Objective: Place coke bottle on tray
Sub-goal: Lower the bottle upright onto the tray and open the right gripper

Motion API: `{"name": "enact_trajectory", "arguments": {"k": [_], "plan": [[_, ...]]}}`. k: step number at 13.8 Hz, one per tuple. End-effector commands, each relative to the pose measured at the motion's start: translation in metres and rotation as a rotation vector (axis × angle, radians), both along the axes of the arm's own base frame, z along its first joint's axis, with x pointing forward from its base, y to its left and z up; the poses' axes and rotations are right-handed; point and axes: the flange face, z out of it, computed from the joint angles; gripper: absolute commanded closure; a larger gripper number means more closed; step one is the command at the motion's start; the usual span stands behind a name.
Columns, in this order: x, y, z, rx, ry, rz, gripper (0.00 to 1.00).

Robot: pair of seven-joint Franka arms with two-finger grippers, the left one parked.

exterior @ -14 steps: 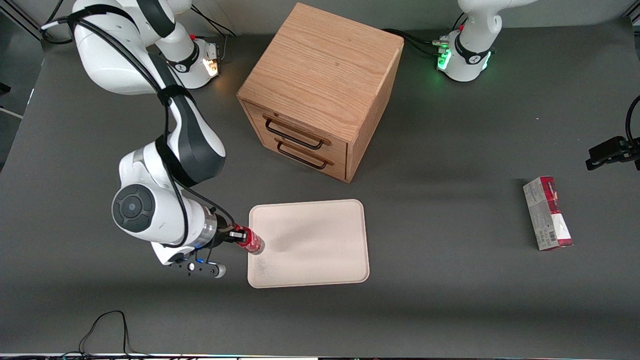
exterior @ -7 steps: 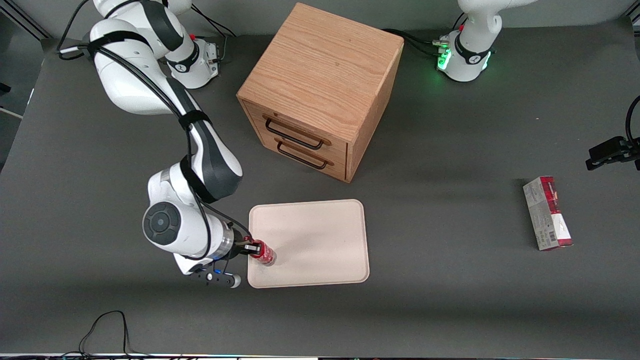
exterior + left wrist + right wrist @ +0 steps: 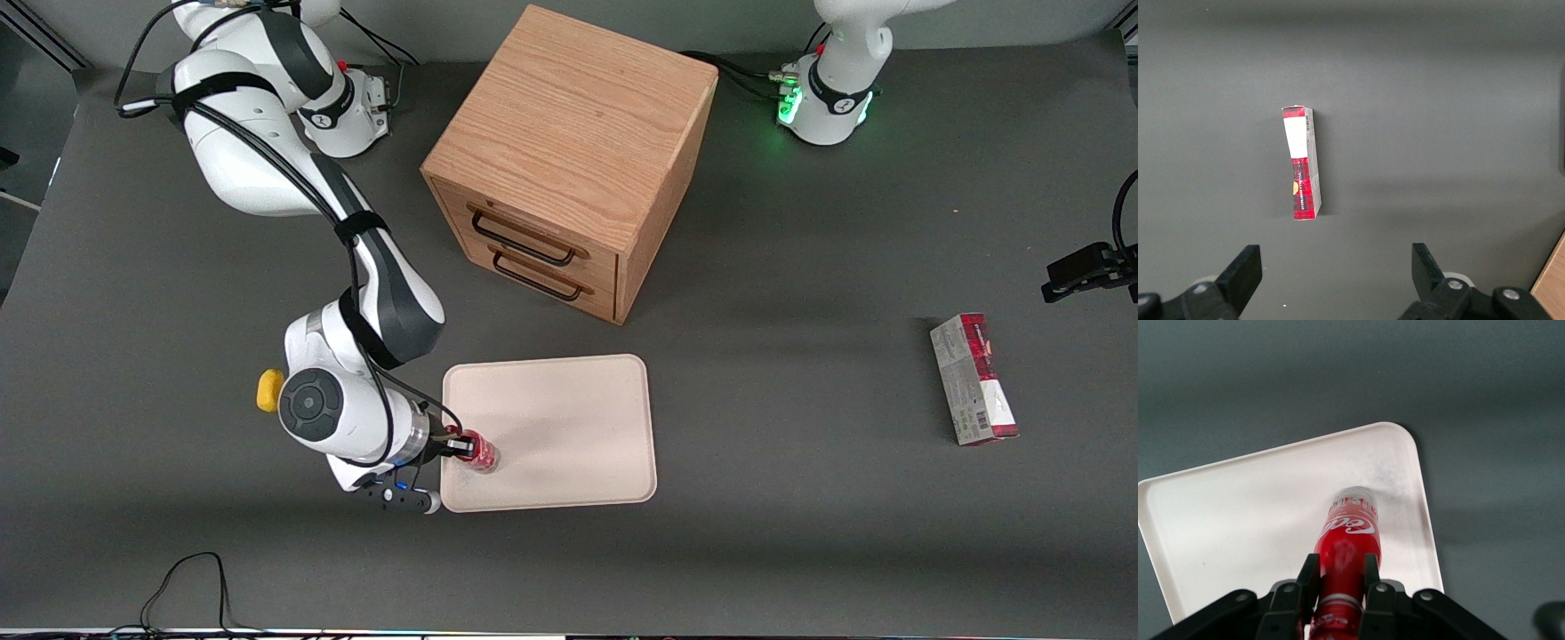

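Observation:
The small red coke bottle point(image 3: 480, 454) point(image 3: 1348, 540) hangs over the corner of the cream-white tray point(image 3: 569, 418) point(image 3: 1238, 513) that is nearest the front camera at the working arm's end. My gripper point(image 3: 460, 444) point(image 3: 1340, 577) is shut on the bottle's neck, and both black fingers point(image 3: 1309, 577) press against the red plastic just below the cap. The bottle's clear base points down at the tray near the faint grey smudge. Whether the base touches the tray, I cannot tell.
A wooden two-drawer cabinet point(image 3: 569, 160) stands farther from the front camera than the tray. A yellow lemon-shaped lump point(image 3: 269, 391) lies beside my arm's wrist. A red-and-grey carton point(image 3: 973, 379) point(image 3: 1301, 163) lies toward the parked arm's end of the table.
My gripper carried the coke bottle from the tray's edge to a spot over the tray's near corner. The arm's shift uncovered the yellow lump.

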Motion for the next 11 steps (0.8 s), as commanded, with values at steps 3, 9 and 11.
{"name": "enact_trajectory", "arguments": {"k": [3,9,11], "plan": [[0.0043,0.005,0.0019,-0.001,-0.021,-0.024,0.93],[0.0023,0.0097,0.0018,-0.013,-0.026,-0.013,0.0],[0.0024,0.0098,0.0042,-0.012,-0.029,-0.013,0.0]]}}
